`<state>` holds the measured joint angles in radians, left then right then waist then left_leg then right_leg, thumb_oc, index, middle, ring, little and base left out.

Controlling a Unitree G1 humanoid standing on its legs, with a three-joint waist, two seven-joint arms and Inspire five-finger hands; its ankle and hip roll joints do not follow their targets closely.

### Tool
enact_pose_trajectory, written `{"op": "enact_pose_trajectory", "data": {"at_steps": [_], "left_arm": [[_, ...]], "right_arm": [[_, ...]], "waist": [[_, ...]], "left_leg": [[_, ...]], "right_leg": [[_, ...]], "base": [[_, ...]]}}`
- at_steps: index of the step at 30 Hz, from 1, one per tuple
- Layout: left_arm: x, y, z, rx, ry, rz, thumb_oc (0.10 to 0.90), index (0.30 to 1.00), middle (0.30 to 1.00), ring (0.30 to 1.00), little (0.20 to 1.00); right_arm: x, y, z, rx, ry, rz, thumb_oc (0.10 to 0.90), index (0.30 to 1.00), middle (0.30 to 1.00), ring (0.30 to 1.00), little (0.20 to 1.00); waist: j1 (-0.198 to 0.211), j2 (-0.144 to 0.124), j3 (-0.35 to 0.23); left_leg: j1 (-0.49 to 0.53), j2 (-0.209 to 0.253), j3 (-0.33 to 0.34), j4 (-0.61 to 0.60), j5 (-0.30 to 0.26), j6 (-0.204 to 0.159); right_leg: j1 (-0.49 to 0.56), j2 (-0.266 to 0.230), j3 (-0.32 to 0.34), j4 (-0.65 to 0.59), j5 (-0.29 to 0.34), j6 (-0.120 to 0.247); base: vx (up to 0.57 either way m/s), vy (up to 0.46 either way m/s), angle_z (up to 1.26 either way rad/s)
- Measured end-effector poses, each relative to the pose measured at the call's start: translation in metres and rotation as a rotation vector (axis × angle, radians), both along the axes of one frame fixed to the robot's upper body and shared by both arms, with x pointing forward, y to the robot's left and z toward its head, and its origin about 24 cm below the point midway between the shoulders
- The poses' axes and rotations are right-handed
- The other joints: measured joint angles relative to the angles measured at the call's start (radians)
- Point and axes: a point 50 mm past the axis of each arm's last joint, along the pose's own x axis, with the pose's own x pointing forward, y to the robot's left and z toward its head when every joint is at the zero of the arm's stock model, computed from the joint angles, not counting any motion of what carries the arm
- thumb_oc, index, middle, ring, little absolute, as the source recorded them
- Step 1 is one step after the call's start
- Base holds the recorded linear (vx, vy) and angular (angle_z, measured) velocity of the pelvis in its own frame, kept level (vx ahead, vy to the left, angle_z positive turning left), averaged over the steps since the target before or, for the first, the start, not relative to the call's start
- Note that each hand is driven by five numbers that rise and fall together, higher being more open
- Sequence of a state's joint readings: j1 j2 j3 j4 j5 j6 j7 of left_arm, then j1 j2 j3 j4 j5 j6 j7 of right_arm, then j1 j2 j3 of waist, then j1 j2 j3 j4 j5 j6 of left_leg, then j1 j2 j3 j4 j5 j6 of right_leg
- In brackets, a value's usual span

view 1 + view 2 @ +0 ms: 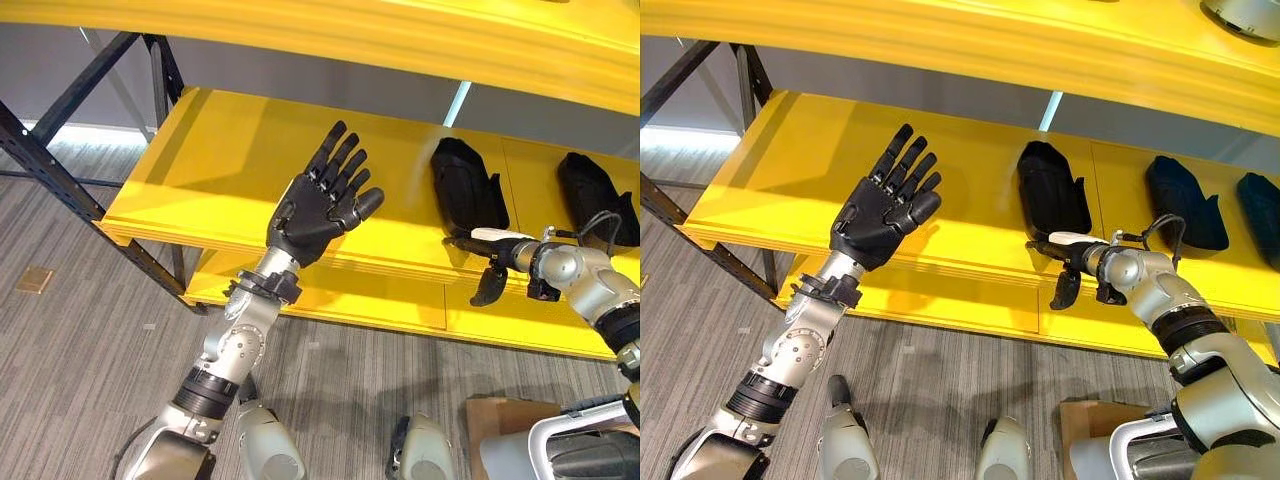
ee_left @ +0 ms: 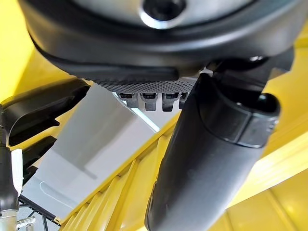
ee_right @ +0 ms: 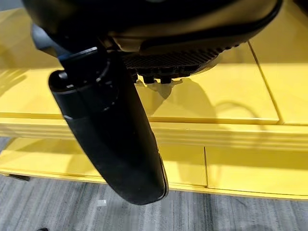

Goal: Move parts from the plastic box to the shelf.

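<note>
Left hand [image 1: 320, 205] fingers straight, holding nothing

text: none legible | labels: none | numbers: none

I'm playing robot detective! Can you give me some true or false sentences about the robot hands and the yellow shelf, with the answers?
1. The left robot hand is spread open. True.
2. The left robot hand holds a black part. False: it holds nothing.
3. Black parts lie on the yellow shelf. True.
4. The right robot hand is by the shelf's front edge. True.
5. The black parts lie on the floor. False: they lie on the shelf.
</note>
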<state>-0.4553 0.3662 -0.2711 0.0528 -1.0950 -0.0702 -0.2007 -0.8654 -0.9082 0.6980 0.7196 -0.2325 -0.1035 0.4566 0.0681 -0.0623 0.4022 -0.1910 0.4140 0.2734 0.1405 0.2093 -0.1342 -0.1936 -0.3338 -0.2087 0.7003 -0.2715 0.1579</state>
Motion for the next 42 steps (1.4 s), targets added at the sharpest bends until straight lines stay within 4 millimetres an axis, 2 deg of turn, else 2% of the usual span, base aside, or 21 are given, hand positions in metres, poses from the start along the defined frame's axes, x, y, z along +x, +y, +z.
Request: {"op": "enact_pose_trajectory", "data": {"at_steps": [8, 20, 25, 29, 35, 42], "left_arm": [[0.004, -0.001, 0.002, 0.004, 0.009, 0.01, 0.9, 1.0, 1.0, 1.0, 1.0], [0.014, -0.002, 0.01, -0.016, 0.035, 0.014, 0.9, 1.0, 1.0, 1.0, 1.0], [0.015, -0.002, 0.009, -0.026, 0.047, 0.01, 0.9, 1.0, 1.0, 1.0, 1.0], [0.018, -0.001, 0.005, -0.037, 0.082, 0.019, 0.9, 1.0, 1.0, 1.0, 1.0], [0.022, -0.004, 0.011, -0.028, 0.073, 0.017, 0.9, 1.0, 1.0, 1.0, 1.0], [0.023, -0.005, 0.014, -0.029, 0.061, 0.016, 0.9, 1.0, 1.0, 1.0, 1.0]], "right_arm": [[0.003, 0.004, 0.004, -0.028, 0.002, 0.015, 0.9, 1.0, 1.0, 1.0, 1.0], [0.015, 0.009, 0.026, -0.044, -0.04, -0.013, 0.9, 1.0, 1.0, 1.0, 1.0], [0.021, 0.014, 0.036, -0.031, -0.066, -0.016, 0.9, 1.0, 1.0, 1.0, 1.0], [0.024, 0.02, 0.035, -0.037, -0.067, -0.007, 0.9, 1.0, 1.0, 1.0, 1.0], [0.027, 0.024, 0.041, -0.049, -0.083, -0.009, 0.9, 1.0, 1.0, 1.0, 1.0], [0.027, 0.025, 0.046, -0.089, 0.007, 0.012, 0.9, 1.0, 1.0, 1.0, 1.0]], "waist": [[0.001, 0.0, 0.0], [0.002, 0.001, 0.0], [0.001, 0.001, 0.0], [0.0, 0.001, 0.0], [-0.002, 0.002, 0.001], [-0.004, 0.002, 0.002]], "left_leg": [[0.001, 0.0, 0.0, -0.006, 0.0, 0.0], [-0.004, 0.0, -0.001, -0.005, 0.0, 0.0], [-0.035, 0.0, -0.003, -0.001, 0.0, 0.0], [-0.05, 0.0, -0.005, 0.009, 0.0, 0.0], [-0.078, -0.001, -0.008, 0.027, 0.0, 0.0], [-0.089, -0.004, -0.01, 0.049, 0.001, -0.001]], "right_leg": [[-0.001, 0.0, -0.002, 0.001, 0.0, 0.0], [-0.01, -0.001, 0.0, 0.012, -0.007, -0.001], [-0.048, -0.005, 0.002, 0.033, -0.015, -0.005], [-0.066, -0.007, 0.005, 0.043, -0.017, -0.006], [-0.09, -0.011, 0.008, 0.051, -0.018, -0.005], [-0.095, -0.018, 0.015, 0.055, -0.023, 0.0]], "base": [[0.0, 0.0, 0.0], [-0.01, -0.001, 0.0], [-0.05, 0.001, 0.0], [-0.05, 0.006, -0.02], [-0.03, 0.014, 0.0], [0.0, 0.012, -0.02]]}}
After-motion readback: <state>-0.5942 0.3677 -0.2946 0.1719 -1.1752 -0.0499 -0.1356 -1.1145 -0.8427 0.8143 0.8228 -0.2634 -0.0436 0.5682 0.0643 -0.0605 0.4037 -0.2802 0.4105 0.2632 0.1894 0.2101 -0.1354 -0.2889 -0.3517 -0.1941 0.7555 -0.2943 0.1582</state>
